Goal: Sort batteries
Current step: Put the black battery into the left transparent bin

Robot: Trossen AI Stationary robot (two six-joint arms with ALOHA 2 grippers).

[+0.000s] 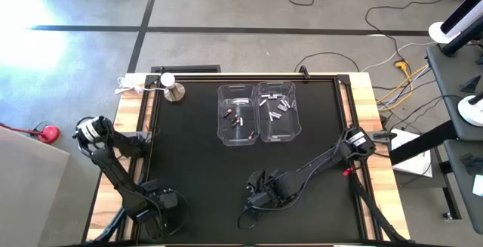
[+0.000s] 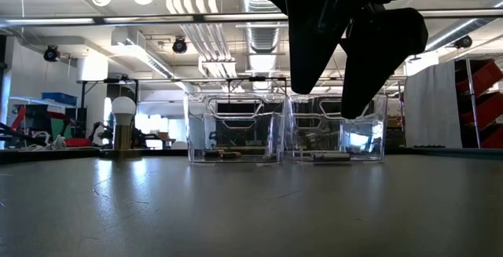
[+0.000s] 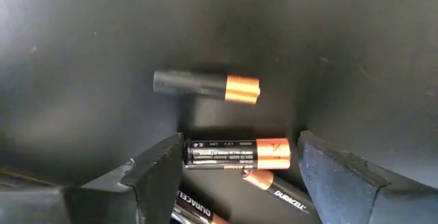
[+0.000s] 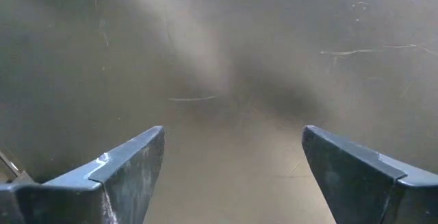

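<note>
Item: black rubber-like table mat (image 1: 204, 164), taken as the landmark for all positions. At the mat's far middle stood two clear rectangular plastic bins side by side and touching: the left clear bin (image 1: 238, 114) held small copper-and-dark cylinder batteries (image 1: 235, 117), the right clear bin (image 1: 277, 111) held small white or silver cylinder batteries (image 1: 275, 111), so the two kinds were evidently being kept apart, one bin for each. At the mat's near left corner the left gripper (image 3: 239, 162) hung low over a small loose group of copper-topped black batteries lying flat on the mat; its two dark fingers stood wide, one on each side of a single copper-topped black battery (image 3: 237, 153) lying crosswise between them, not touching it as far as could be seen. This straddle read as the set-up for a pinch across the battery's ends. Another battery (image 3: 207, 87) lay just beyond it, and two more crowded just beside the target, liable to be nudged. At the mat's near middle the right gripper (image 4: 233, 162) waited above bare mat with fingers spread wide and nothing between them. At the mat's far left corner stood a white round bulb on a metal base (image 1: 170, 85), apart from the bins and not involved.
</note>
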